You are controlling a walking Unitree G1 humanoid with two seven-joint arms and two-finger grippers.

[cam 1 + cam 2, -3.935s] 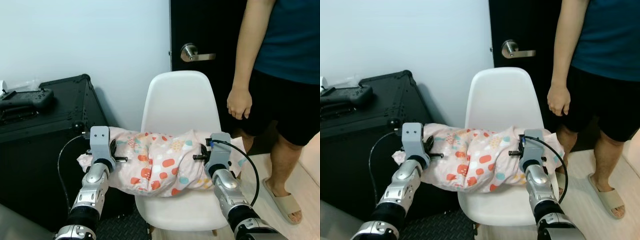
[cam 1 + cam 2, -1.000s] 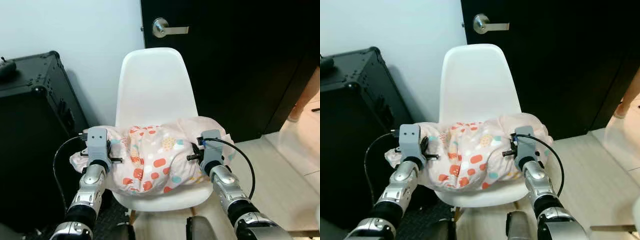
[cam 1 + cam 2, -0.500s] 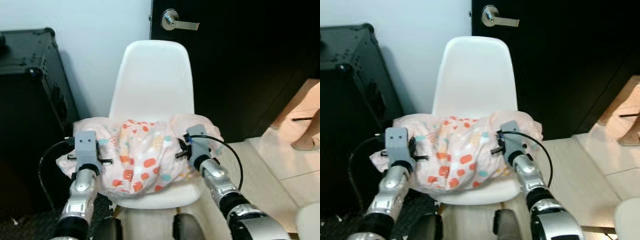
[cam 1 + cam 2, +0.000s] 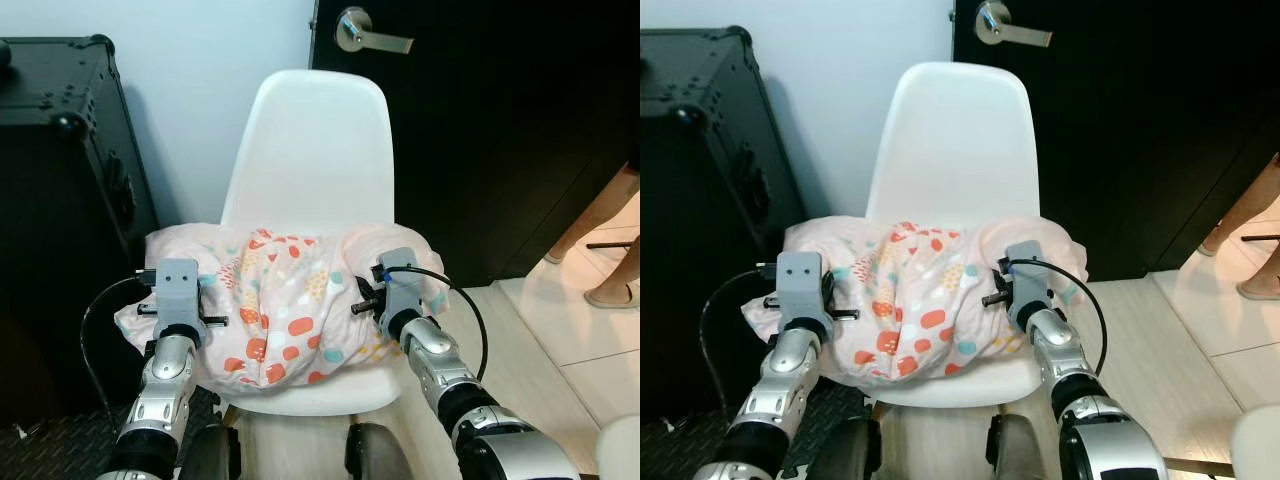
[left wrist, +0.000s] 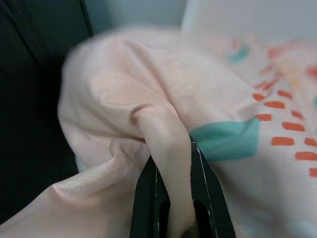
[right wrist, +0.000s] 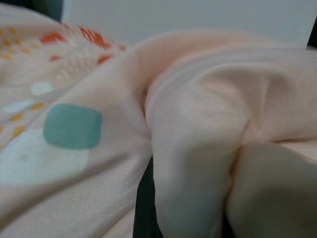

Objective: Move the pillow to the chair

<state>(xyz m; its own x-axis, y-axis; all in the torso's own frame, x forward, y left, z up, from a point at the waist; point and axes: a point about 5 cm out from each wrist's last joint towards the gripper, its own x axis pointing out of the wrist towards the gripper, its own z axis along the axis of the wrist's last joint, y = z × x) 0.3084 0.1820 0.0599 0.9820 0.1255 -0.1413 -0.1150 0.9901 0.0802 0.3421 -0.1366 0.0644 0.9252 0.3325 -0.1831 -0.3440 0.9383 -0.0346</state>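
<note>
Pillow [image 4: 285, 300] lower on white chair [image 4: 310, 160] seat, left end effector [image 5: 171, 208] and right end effector [image 6: 188, 213] still clamped on its ends

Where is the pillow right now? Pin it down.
The pillow lies across the seat of the white chair, in the middle of the eye views, pinched at its ends by the left gripper and right gripper, beside the black case.

The pillow [image 4: 285, 305] is light pink with orange, teal and white spots. The chair [image 4: 308, 150] is white. The door [image 4: 500, 120] is black.
</note>
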